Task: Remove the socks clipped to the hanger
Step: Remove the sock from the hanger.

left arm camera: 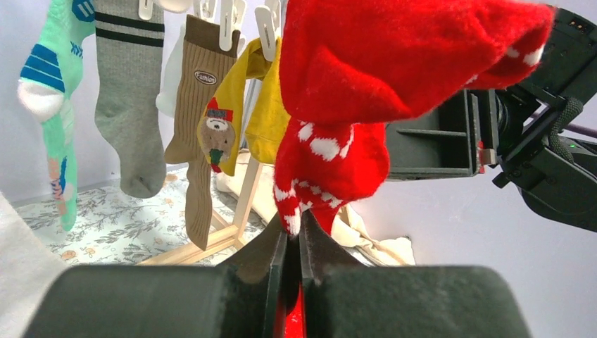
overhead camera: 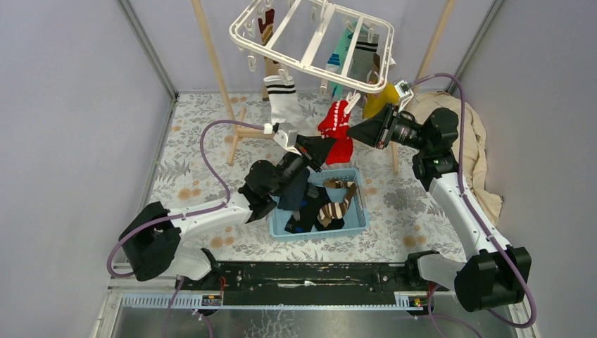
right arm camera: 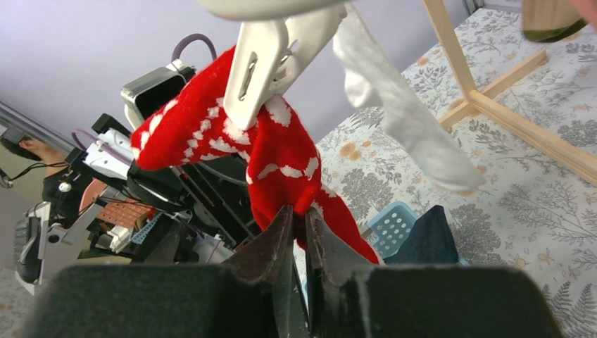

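Both left tool point(left arm camera: 293, 236) and right tool point(right arm camera: 299, 220) pinch one red sock point(overhead camera: 338, 131) clipped to one hanger point(overhead camera: 320, 35).

White arms point(overhead camera: 211, 218), black joints (purple cables point(overhead camera: 203, 149))

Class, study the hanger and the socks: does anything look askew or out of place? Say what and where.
The white hanger hangs tilted, not level. The red sock clipped to it is bunched and drawn sideways instead of dangling straight like its neighbours. It is pinched by both the left fingers and the right fingers at once.
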You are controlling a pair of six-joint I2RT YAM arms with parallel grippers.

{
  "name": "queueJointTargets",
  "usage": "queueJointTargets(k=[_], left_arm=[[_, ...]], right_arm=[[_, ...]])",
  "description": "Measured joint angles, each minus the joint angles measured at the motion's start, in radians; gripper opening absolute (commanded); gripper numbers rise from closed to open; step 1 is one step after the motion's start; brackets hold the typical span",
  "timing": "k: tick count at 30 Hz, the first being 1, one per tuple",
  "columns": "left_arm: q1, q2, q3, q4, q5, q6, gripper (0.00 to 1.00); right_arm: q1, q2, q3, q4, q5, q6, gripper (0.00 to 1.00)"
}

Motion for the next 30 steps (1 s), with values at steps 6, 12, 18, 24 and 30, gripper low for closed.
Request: queueJointTargets(k=[6, 12, 18, 24, 30], left_arm=[[0.0, -0.011, 0.0, -0.022, 0.016, -0.016, 0.09], [0.0, -0.048, -0.007, -0.055, 0.025, -0.027, 0.1], [0.001, -0.072, -0.002, -0.128, 0.026, -0.031, 0.09], [0.001, -0.076, 0.026, -0.227, 0.025, -0.03, 0.09], [0.001, -0.079, 0.077, -0.325, 0.024, -0.03, 0.1]], right_arm=[[0.001, 0.0, 0.023, -0.121, 0.05, -0.074, 0.65], [0.002, -0.016, 0.035, -0.296, 0.153, -0.177, 0.8], [0.002, -0.093, 0.035, -0.489, 0.33, -0.259, 0.93], [0.002, -0.178, -0.008, -0.598, 0.474, -0.29, 0.95], [0.002, -0.192, -0.084, -0.647, 0.525, -0.286, 0.95]])
